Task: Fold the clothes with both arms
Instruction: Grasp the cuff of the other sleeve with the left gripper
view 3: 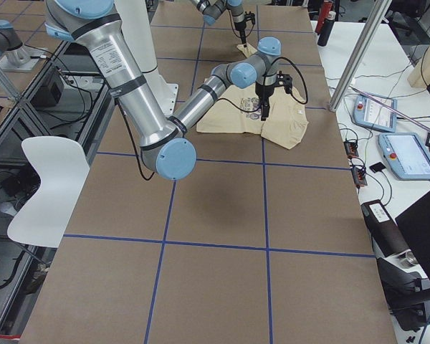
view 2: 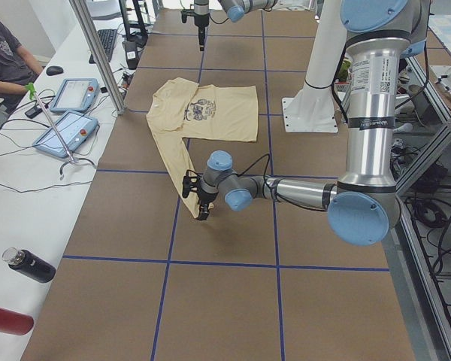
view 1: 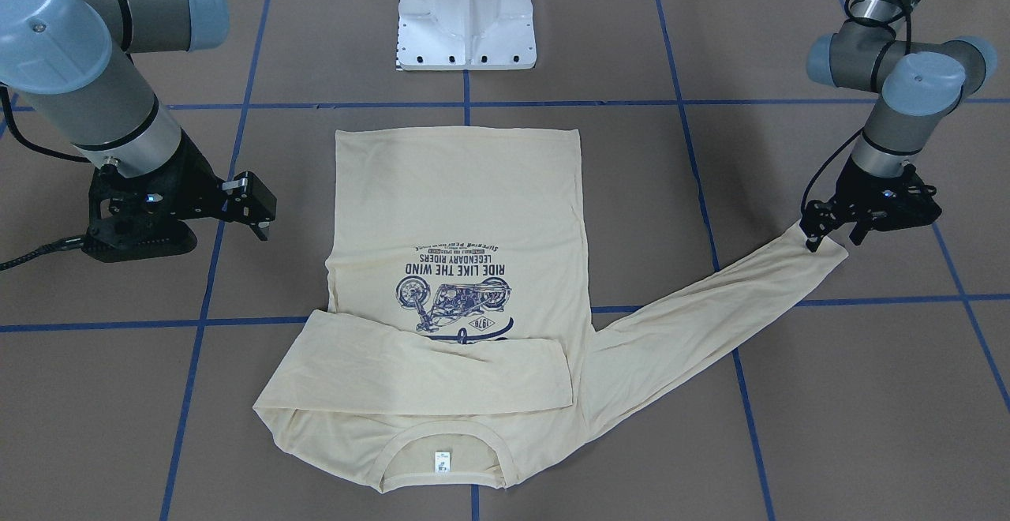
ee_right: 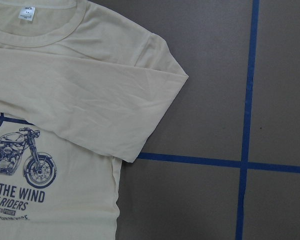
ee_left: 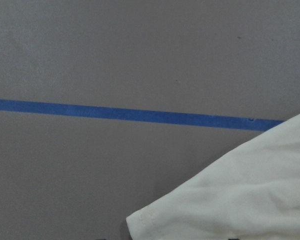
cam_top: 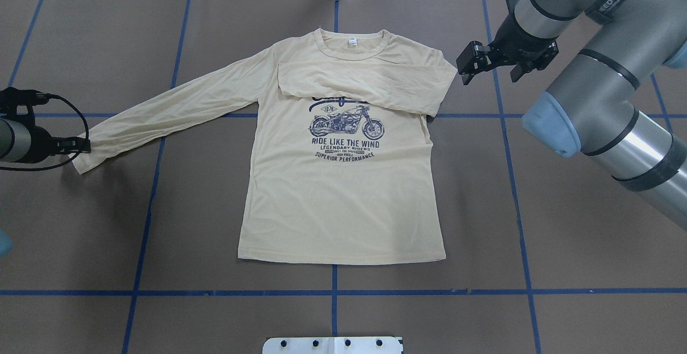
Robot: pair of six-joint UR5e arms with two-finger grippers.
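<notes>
The cream-yellow T-shirt (view 1: 465, 205) lies flat, print up, in the middle of the table (cam_top: 343, 204). One sleeve (cam_top: 370, 83) is folded across the chest and covers the top of the print. The other sleeve (cam_top: 177, 104) stretches out to my left. Its cuff (view 1: 824, 256) lies under my left gripper (view 1: 834, 238), which is low at the table with its fingers apart at the cuff's end. The left wrist view shows only the cuff corner (ee_left: 230, 200). My right gripper (cam_top: 491, 69) is open and empty, beside the folded shoulder (ee_right: 160, 75).
The white pedestal base (view 1: 465, 16) stands at the robot's side of the table. Blue tape lines (cam_top: 333, 292) grid the brown surface. A side bench holds teach pendants (view 2: 64, 113) and bottles (view 2: 26, 265), with a person (view 2: 4, 53) seated there. A white chair (view 3: 46, 179) stands off the table.
</notes>
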